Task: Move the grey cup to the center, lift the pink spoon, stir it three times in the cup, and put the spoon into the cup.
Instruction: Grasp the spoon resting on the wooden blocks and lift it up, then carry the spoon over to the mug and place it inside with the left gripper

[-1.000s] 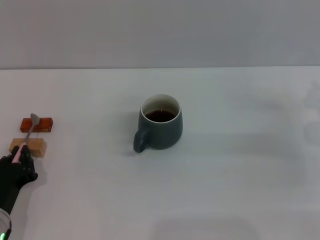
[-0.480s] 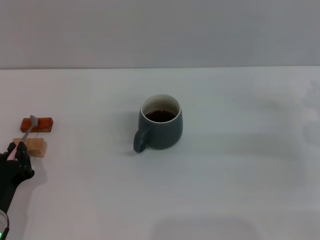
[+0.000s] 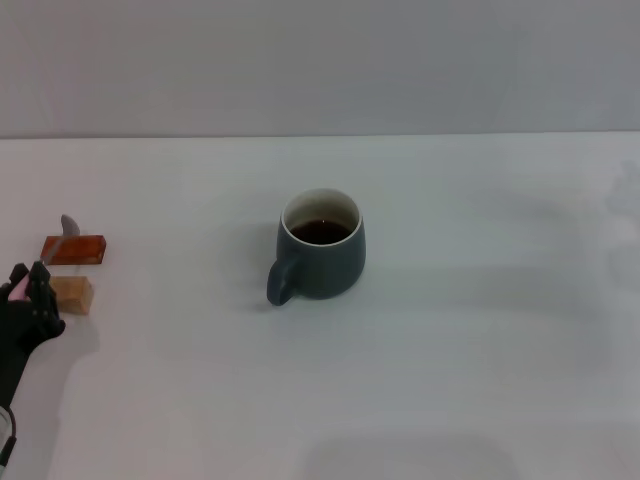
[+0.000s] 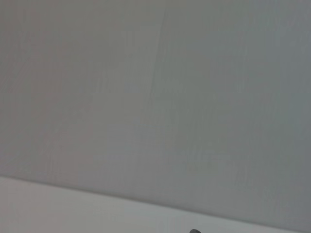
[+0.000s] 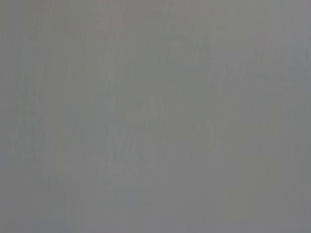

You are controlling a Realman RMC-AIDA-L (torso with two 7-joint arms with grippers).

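The grey cup, a dark blue-grey mug with dark liquid inside, stands upright near the middle of the white table, its handle toward the front left. My left gripper is at the far left edge, shut on the pink spoon by its handle. The spoon tilts up and away, its grey bowl raised above the red-brown block. The right gripper is out of view.
A tan wooden block lies just in front of the red-brown block, right beside my left gripper. The white table stretches to the right and front of the cup. The right wrist view shows only grey surface; the left shows grey wall and a strip of white table.
My left gripper has moved up with the spoon. The spoon has lifted off the two blocks and its bowl now sits higher. The cup has not moved.
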